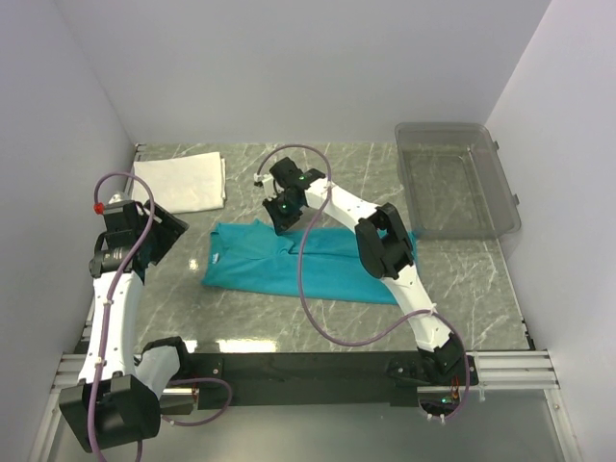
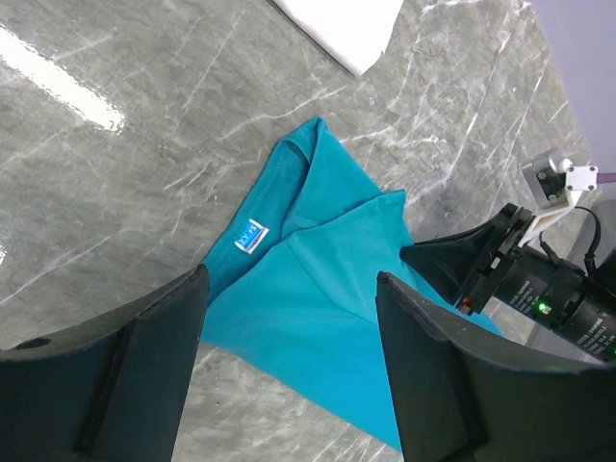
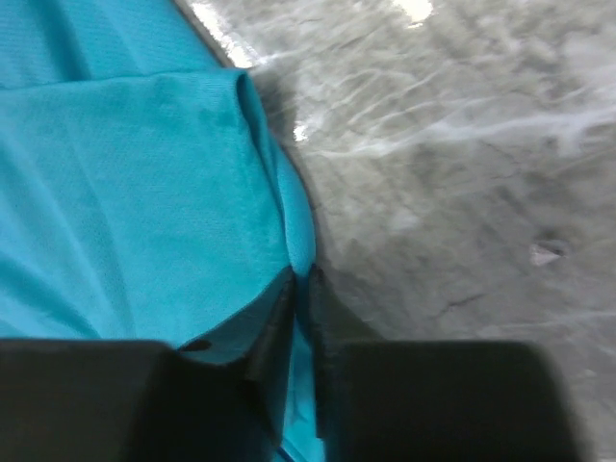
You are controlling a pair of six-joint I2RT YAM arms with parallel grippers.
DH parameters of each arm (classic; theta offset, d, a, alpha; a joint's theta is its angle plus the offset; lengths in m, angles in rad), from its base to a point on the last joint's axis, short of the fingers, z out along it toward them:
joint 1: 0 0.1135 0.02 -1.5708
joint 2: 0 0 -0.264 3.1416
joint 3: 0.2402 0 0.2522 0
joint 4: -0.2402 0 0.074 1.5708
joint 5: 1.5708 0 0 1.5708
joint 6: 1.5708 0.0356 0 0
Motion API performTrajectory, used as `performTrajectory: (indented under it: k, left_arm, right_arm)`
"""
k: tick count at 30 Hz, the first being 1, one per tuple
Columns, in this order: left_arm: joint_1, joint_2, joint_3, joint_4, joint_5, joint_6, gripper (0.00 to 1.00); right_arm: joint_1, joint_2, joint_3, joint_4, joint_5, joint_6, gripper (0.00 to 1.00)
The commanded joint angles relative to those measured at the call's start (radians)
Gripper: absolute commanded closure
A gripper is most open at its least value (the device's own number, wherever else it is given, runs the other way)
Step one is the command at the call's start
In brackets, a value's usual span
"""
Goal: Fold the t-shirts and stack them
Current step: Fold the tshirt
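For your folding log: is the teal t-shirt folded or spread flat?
Partly folded: the teal t-shirt has one layer lapped over another near its neck label.

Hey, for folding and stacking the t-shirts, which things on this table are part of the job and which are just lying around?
Part of the job:
teal t-shirt, pinched at its edge by the right gripper
folded white shirt
left gripper, open

Just lying about:
clear plastic bin, at the far right corner of the table
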Motion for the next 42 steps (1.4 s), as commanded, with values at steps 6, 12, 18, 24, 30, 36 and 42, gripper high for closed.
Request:
performTrajectory:
  k: [6,12,18,24,30,36,42]
  left_arm:
    - [-0.005,0.006,0.005,0.020,0.019,0.008,0.25]
    - [-0.005,0.010,0.002,0.025,0.023,0.011,0.25]
    - [-0.005,0.035,0.000,0.051,0.045,0.008,0.25]
    - [-0.004,0.071,-0.013,0.098,0.146,0.019,0.26]
    - [-0.097,0.145,-0.085,0.244,0.238,-0.073,0.28]
    - [-0.304,0.373,-0.040,0.462,0.168,-0.205,0.30]
    - [-0.379,0.695,0.175,0.493,0.078,-0.257,0.40]
  right_arm:
    - [-0.028,-0.027,-0.015,0.044,0.003,0.031,1.00]
    - [-0.133,-0.039,-0.016,0.075,0.110,0.107,1.00]
    - [-0.227,-0.033,0.007,0.112,0.200,0.211,1.00]
    - [-0.270,-0.025,0.034,0.236,0.409,0.395,1.00]
    - [-0.276,-0.027,0.111,0.308,0.446,0.400,0.64]
    - [-0.339,-0.134,0.067,0.324,0.234,0.267,0.38]
    - [-0.370,-0.420,-0.307,0.395,-0.285,-0.068,0.35]
